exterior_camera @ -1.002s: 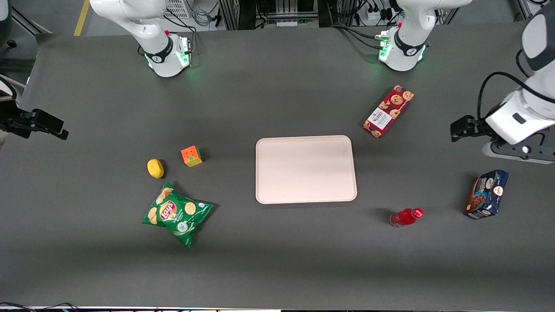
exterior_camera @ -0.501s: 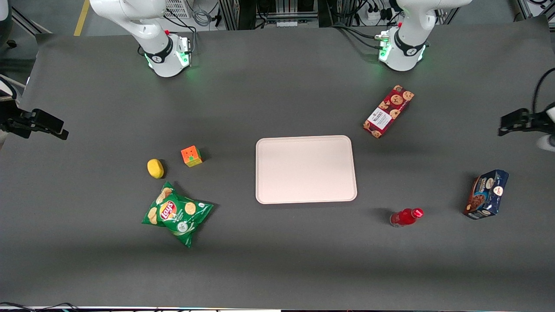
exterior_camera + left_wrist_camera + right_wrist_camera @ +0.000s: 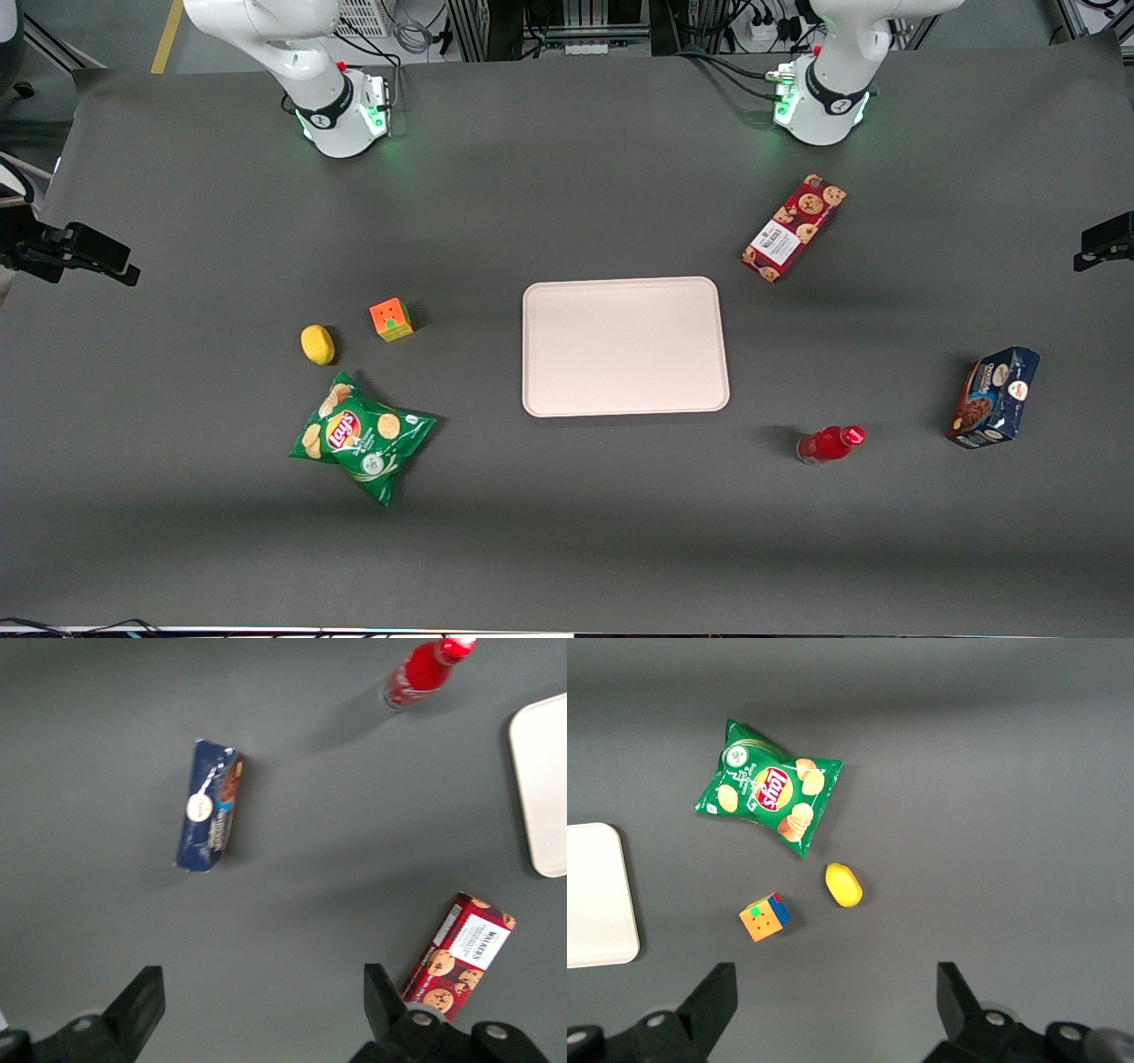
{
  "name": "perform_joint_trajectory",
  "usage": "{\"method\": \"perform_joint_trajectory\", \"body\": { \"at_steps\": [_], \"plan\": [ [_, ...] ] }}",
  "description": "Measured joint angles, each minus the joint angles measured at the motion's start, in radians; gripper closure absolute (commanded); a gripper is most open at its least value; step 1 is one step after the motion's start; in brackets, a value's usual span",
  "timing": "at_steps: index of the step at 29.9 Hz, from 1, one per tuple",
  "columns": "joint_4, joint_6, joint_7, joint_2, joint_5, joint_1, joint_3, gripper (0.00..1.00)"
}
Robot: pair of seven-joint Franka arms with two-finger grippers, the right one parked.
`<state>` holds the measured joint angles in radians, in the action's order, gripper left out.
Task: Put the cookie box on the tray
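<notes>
Since the earlier frames, the left arm's gripper (image 3: 1107,241) has drawn away toward the working arm's end of the table, and now only a dark corner of it shows at the edge of the front view, the white arm itself cut off entirely. Nothing on the dark grey table (image 3: 567,532) has shifted meanwhile.

From the wrist camera, the two black fingers (image 3: 140,1005) are spread wide with bare table between them and nothing held; their lower parts run out of frame.

The cookie box (image 3: 994,398), a dark navy-blue carton with a brown cookie picture and round white-and-red logos, rests on the table toward the working arm's end, nearer the front camera than the gripper and well apart from it. In the wrist view the cookie box (image 3: 211,805) sits clear of the fingers, its small print too blurred to read.

The tray (image 3: 625,346), large, flat, pale cream-pink with rounded corners, sits mid-table; only a corner of the tray (image 3: 545,780) shows to the wrist camera. Between tray and cookie box, slightly nearer the front camera, is a red plastic bottle (image 3: 829,443). A slim red cookie carton with a white label (image 3: 794,228) lies farther from the front camera than the tray.
</notes>
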<state>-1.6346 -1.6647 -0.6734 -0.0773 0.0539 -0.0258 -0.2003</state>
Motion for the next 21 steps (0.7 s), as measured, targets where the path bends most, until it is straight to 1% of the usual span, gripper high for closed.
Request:
{"method": "perform_joint_trajectory", "body": {
  "at_steps": [5, 8, 14, 21],
  "plan": [
    [0.006, -0.018, -0.185, -0.04, 0.003, 0.001, 0.001, 0.0],
    [0.009, -0.024, -0.25, -0.061, 0.003, 0.002, 0.003, 0.0],
    [0.005, -0.044, -0.286, -0.1, 0.003, 0.002, 0.005, 0.0],
    [-0.051, -0.174, -0.285, -0.153, -0.005, -0.004, 0.0, 0.0]
  ]
}}
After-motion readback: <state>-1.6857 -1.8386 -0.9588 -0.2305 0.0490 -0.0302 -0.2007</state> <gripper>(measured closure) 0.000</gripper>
